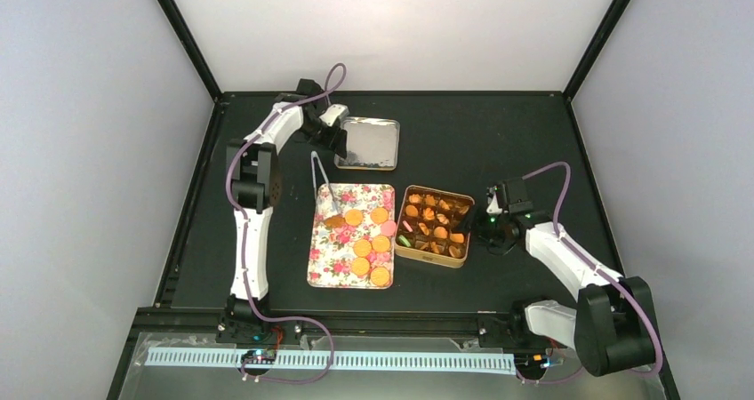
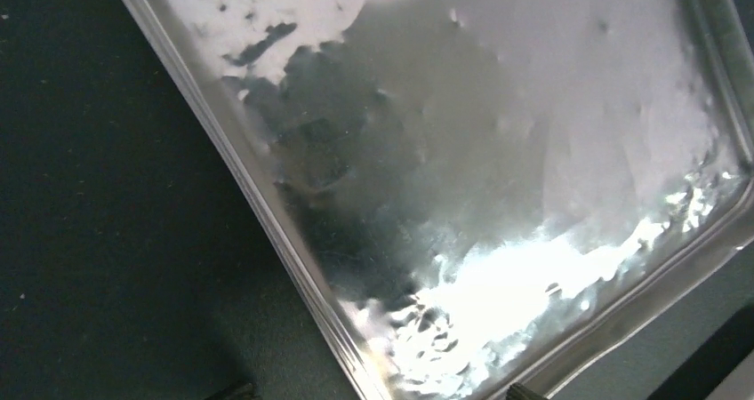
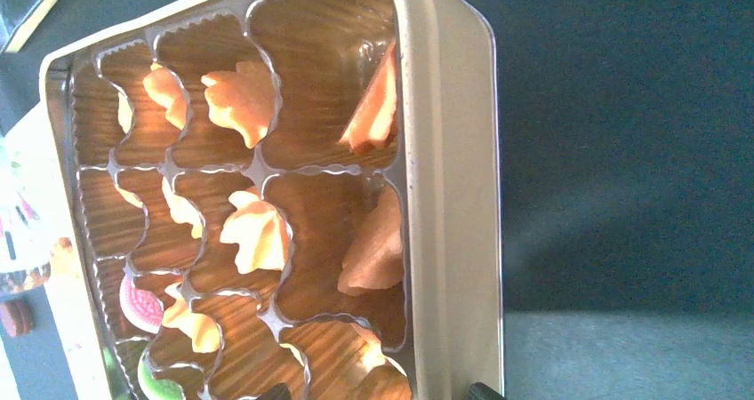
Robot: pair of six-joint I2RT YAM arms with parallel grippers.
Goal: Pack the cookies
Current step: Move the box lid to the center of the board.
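Note:
Round orange cookies (image 1: 362,247) lie on a floral tray (image 1: 320,262), with a pink one among them. More cookies (image 3: 257,234), mostly orange leaf shapes, sit in the brown compartments of an open tin (image 1: 433,256); a pink and a green one lie at its left. My right gripper (image 3: 381,391) is open and straddles the tin's right wall (image 3: 453,196), one fingertip inside and one outside. My left gripper (image 2: 381,391) is open at the near corner of a silver lid (image 2: 498,151), with only its fingertips (image 2: 236,389) showing at the bottom edge.
Metal tongs (image 1: 322,182) lie across the floral tray's upper left corner. The silver lid (image 1: 369,142) rests on the black mat behind the tray. Black frame rails border the mat on the left, right and back.

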